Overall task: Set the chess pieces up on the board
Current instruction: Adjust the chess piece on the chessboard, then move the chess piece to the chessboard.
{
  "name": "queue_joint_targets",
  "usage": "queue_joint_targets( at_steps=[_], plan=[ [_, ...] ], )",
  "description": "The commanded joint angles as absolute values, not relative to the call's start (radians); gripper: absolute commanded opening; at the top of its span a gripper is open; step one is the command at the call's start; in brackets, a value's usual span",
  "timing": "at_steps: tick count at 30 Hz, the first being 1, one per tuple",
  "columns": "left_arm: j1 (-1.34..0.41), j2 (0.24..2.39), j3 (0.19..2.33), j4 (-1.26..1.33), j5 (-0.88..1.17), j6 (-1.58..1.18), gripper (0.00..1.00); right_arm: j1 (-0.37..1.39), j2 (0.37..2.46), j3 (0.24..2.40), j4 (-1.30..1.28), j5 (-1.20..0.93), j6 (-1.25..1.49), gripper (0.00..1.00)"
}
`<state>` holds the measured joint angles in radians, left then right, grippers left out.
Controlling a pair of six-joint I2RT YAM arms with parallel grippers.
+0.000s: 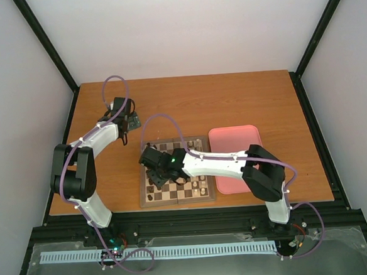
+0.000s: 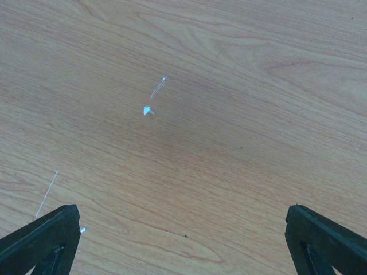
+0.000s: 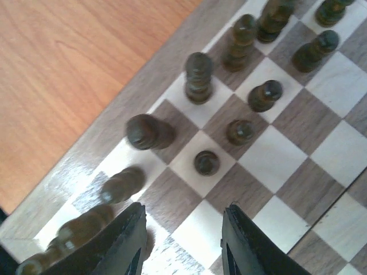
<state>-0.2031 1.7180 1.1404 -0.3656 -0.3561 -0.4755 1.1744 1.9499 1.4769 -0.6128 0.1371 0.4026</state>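
The small dark brown chess pieces [image 3: 206, 162] are crowded along the left side of the square checkered wooden board [image 3: 321, 154]. One piece should be centred between the fingers before closing, since its neighbours stand near. The right pincer [image 3: 183, 229] is poised low, released and empty. The left pincer [image 2: 182, 229] is spread over the orange-brown wooden surface [image 2: 200, 114].

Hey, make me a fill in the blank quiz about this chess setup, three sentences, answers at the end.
The ____ hand hovers over the dark chess pieces on the board. The tray beside the board is coloured ____. The left hand, over bare table, is not shut but ____.
Answers: right, pink, open.
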Motion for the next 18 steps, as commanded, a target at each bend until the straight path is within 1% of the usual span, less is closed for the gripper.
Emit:
queue_joint_targets(
  at_steps=[1, 18],
  plan=[
    [-0.210, 1.733, 1.186, -0.380, -0.367, -0.468, 1.00, 1.208, 1.906, 1.456, -0.637, 0.116, 0.393, 0.38],
    [-0.209, 1.722, 1.180, -0.380, -0.364, -0.470, 1.00, 1.233, 1.925, 1.439, -0.646, 0.095, 0.418, 0.30]
  ],
)
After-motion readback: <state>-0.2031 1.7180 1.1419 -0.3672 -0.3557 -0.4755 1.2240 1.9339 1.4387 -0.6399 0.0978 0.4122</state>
